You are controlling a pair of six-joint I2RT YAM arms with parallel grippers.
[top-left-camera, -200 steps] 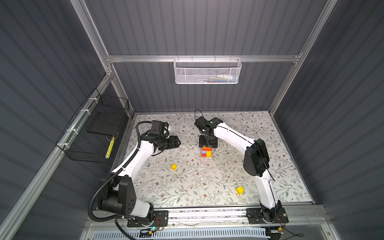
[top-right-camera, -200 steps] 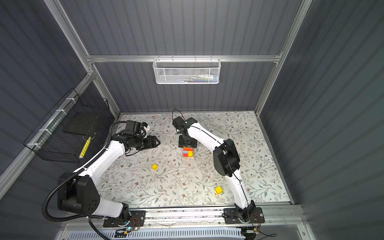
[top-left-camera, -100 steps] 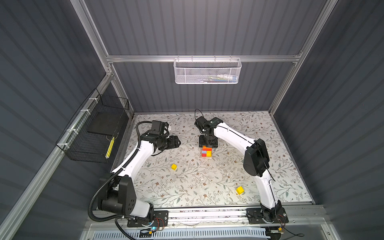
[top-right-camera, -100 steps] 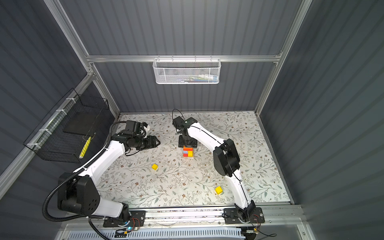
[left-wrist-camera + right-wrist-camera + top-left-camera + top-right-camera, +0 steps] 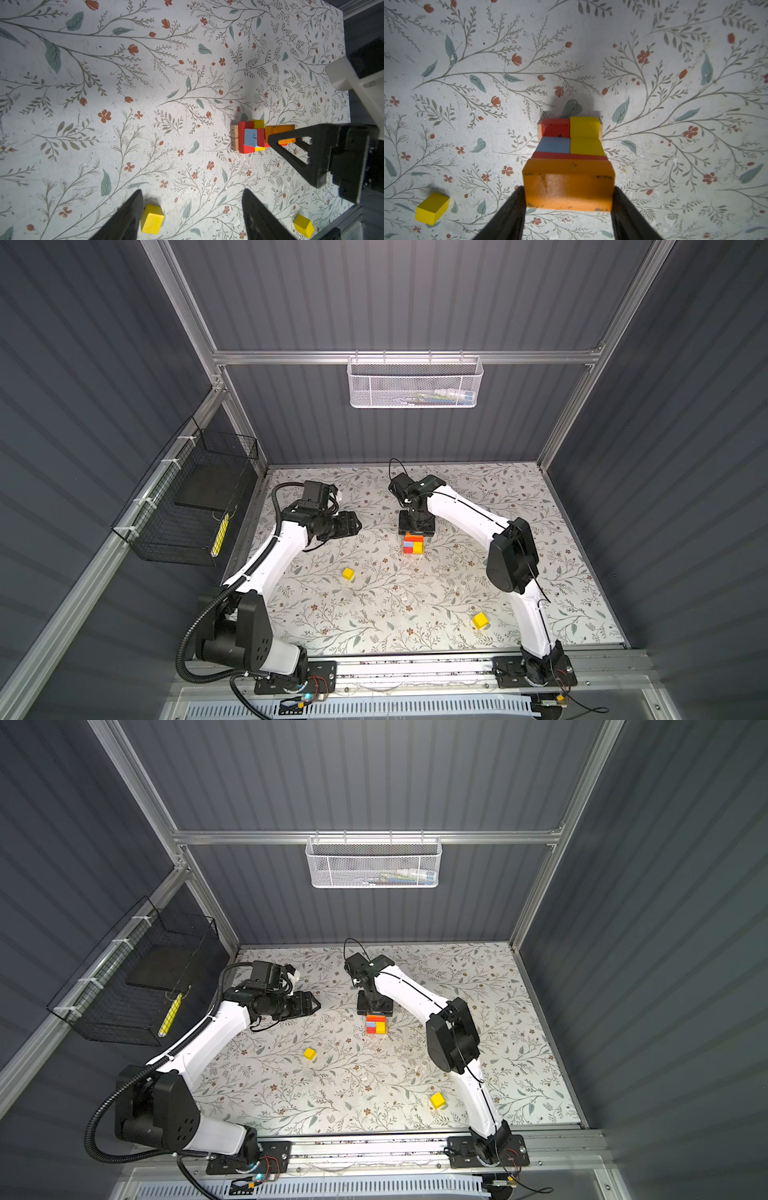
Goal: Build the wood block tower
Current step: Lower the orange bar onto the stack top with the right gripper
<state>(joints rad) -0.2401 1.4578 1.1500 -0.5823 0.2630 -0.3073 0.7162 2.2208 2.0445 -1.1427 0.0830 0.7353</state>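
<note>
- Clamping the orange brick (image 5: 569, 185), the right gripper (image 5: 568, 189) sits atop the tower (image 5: 412, 546) at mid-table, unmoved since a second ago.
- Left gripper (image 5: 192, 191) hangs left of it, jaws apart, empty.

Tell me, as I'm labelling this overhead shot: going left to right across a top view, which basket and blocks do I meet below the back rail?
black wire basket → left yellow cube → tower → right yellow cube
</note>
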